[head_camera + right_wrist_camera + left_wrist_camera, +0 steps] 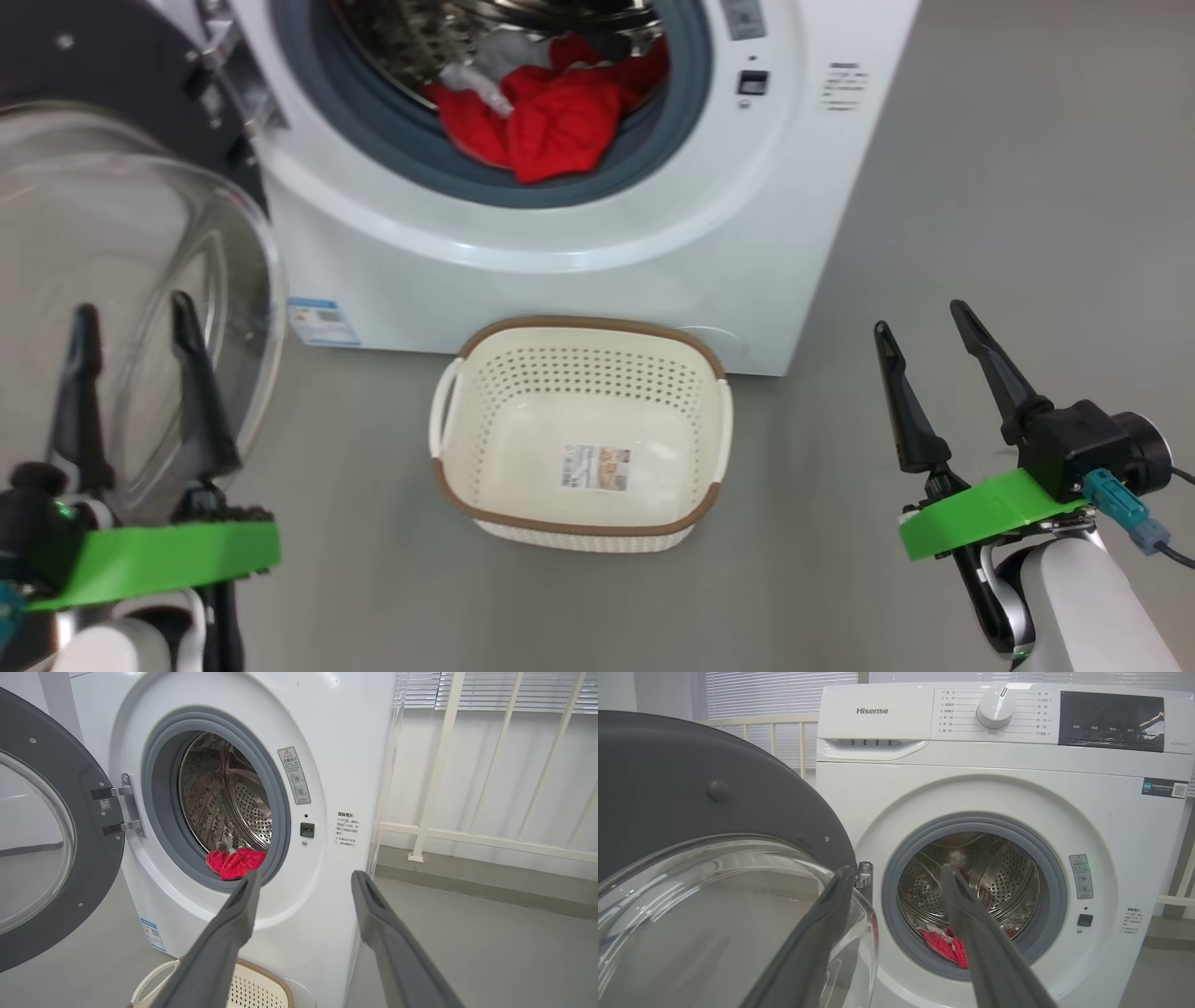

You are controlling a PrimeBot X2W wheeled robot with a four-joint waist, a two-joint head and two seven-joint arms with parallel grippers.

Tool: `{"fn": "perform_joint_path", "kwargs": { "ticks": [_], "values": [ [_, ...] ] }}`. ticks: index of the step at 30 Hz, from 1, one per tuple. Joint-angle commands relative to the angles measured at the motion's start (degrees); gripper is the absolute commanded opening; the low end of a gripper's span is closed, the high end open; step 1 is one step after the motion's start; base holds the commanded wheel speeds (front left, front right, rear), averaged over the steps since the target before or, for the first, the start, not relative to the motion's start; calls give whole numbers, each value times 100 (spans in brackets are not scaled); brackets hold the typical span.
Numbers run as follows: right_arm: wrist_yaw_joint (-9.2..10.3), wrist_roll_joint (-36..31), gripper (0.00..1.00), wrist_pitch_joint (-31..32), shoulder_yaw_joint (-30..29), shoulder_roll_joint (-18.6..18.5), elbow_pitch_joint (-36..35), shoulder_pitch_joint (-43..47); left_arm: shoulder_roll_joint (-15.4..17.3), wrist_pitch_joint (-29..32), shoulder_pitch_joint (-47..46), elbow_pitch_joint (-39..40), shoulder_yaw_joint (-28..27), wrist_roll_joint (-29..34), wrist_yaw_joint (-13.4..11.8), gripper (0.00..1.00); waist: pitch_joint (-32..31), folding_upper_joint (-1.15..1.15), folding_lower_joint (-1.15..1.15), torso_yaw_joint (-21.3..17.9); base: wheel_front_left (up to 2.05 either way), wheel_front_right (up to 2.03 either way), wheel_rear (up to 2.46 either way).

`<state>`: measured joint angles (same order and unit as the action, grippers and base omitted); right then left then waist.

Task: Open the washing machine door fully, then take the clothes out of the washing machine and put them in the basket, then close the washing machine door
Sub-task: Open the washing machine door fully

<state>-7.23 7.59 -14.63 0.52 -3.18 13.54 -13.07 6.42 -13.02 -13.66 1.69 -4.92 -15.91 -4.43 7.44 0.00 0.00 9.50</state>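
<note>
Left gripper (pixel 133 308) and right gripper (pixel 921 317) stand wide and empty; the red clothes (pixel 560 121) lie at the drum (pixel 392 42) mouth, up ahead between them, with the open washing machine door (pixel 112 84) crowding the left arm, likely favouring the right.

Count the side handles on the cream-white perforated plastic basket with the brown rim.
2: a white left handle and a white right handle, on opposite sides of the basket, which stands on the floor before the white front-loading washing machine. None looks hidden.
</note>
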Motion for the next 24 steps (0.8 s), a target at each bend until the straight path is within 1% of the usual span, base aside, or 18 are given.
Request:
{"fn": "perform_joint_path", "kwargs": {
  "ticks": [1, 3, 6, 7, 8, 13, 18, 21, 24],
  "values": [
    [-25, 69, 100, -37, 85, 25, -184, -9, 115, 43, 59, 131, -102, -55, 63, 100, -89, 0, 0, -276, 0, 0, 0],
    [-25, 117, 100, -37, 76, 27, -217, 28, 112, 107, 153, 129, 33, -48, 152, 100, -137, 0, 0, -404, 0, 0, 0],
    [-25, 153, 100, -37, 50, 28, -238, 88, 81, 158, 260, 130, 134, -64, 199, 100, -194, 0, 0, -515, 0, 0, 0],
    [-25, 191, 100, -37, 35, 29, -275, 169, 40, 167, 370, 134, 212, -126, 260, 100, -256, 0, 0, -616, 0, 0, 0],
    [-25, 191, 100, -37, 35, 29, -275, 169, 40, 167, 370, 134, 212, -126, 260, 100, -256, 0, 0, -616, 0, 0, 0],
    [-25, 227, 100, -37, -36, 29, -353, 387, 17, 165, 645, 39, 274, -258, 365, 100, -412, 0, 0, -860, 0, 0, 0],
    [-25, 194, 100, -37, 50, 30, -403, 570, 77, 102, 934, -96, 280, -252, 412, 100, -577, 0, 0, -1086, 0, 0, 0],
    [-25, 198, 100, -37, 93, 30, -430, 695, 106, 18, 1120, -111, 343, -230, 516, 100, -686, 0, 0, -1202, 0, 0, 0],
    [-25, 212, 100, -37, 162, 30, -455, 786, 106, -44, 1280, -132, 376, -215, 566, 100, -738, 0, 0, -1289, 0, 0, 0]
  ]
}}
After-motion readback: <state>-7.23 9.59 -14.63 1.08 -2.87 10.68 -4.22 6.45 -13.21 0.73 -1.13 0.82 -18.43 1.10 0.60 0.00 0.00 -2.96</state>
